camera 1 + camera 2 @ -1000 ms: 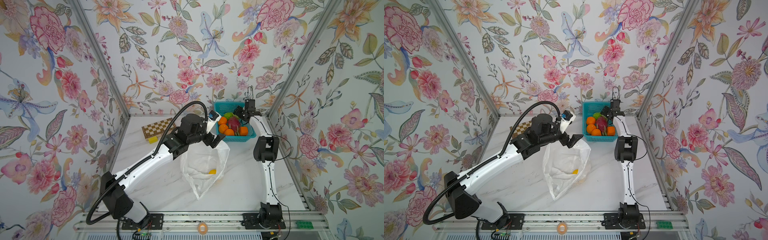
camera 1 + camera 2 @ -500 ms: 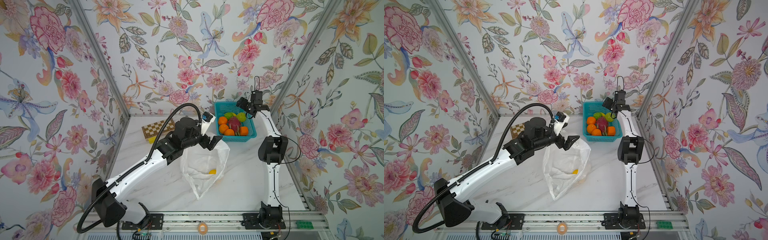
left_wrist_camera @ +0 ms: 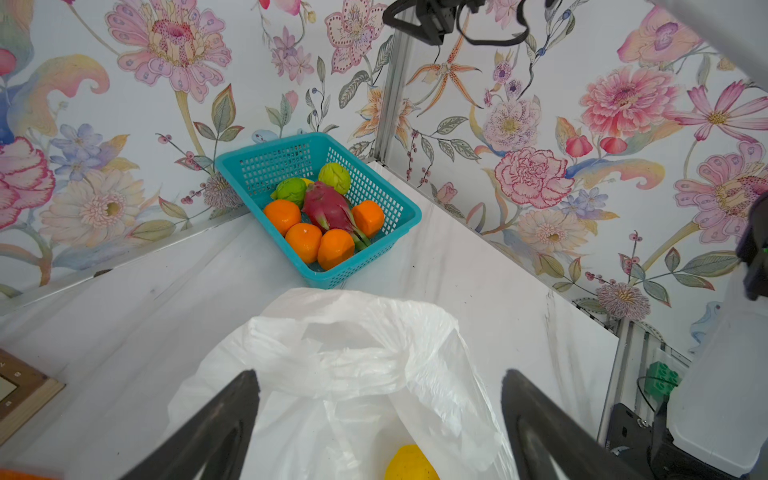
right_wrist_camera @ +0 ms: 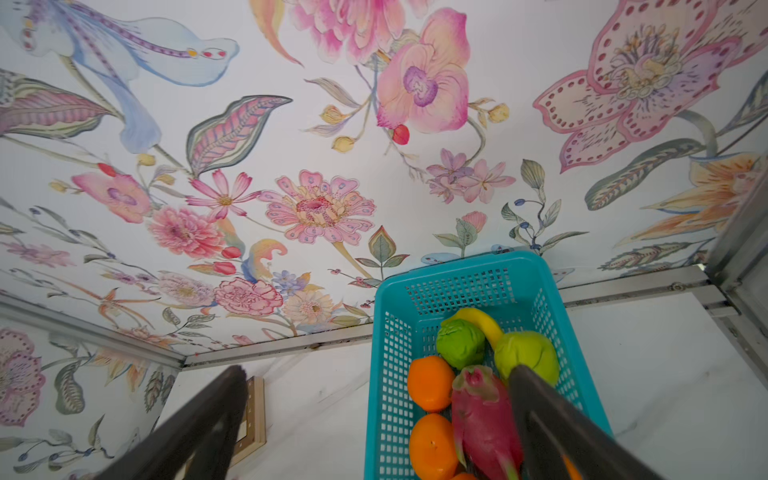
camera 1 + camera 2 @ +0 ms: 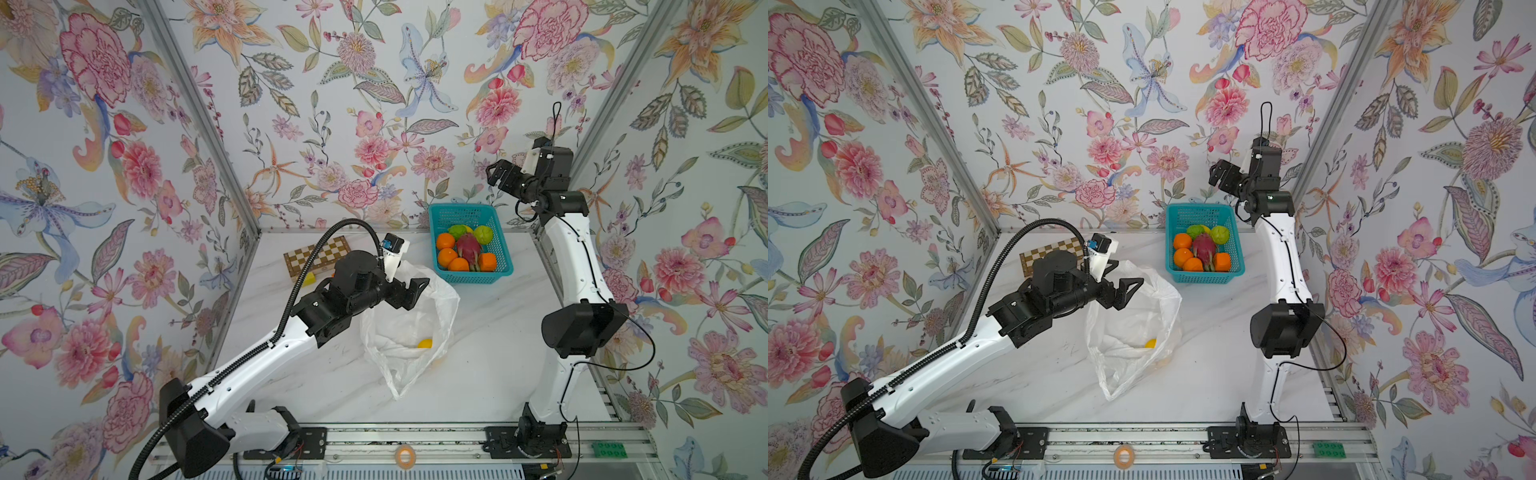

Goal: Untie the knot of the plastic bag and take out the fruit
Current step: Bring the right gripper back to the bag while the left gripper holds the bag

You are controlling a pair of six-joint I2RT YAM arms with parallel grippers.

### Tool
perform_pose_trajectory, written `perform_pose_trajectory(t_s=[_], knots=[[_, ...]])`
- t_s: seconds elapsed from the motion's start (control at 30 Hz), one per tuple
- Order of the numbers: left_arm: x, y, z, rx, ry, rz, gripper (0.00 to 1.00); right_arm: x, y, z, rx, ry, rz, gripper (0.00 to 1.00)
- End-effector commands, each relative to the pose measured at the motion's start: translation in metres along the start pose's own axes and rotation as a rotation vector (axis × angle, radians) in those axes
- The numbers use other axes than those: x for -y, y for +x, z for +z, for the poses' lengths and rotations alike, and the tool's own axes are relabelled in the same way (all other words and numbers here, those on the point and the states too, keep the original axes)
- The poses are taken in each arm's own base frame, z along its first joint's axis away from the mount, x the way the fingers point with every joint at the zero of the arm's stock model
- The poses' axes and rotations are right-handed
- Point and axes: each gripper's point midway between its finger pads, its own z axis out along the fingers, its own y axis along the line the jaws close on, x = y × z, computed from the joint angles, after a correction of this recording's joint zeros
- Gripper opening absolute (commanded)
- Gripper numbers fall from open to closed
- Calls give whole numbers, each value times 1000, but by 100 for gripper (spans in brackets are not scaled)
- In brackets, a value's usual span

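Fingers [image 3: 199,440] wide apart over plastic bag [image 3: 353,345]

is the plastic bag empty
No, a yellow fruit lies inside the open plastic bag in a top view.

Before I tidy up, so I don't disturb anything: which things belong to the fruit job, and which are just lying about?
Job: plastic bag, yellow fruit inside it, basket, oranges, dragon fruit, green fruits.
Lying about: chessboard, yellow block.
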Motion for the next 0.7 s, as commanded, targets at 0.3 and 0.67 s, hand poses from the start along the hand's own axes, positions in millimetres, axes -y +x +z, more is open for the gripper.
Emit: perform_pose_trajectory(t_s=[0.3,0.67], knots=[[-3,56,-13,-146,-34,-70,82,-49,86,-131,-108,-31,106,99],[-2,106,-9,-274,-13,-159,75,-54,258,-185,-409,54,419,99]])
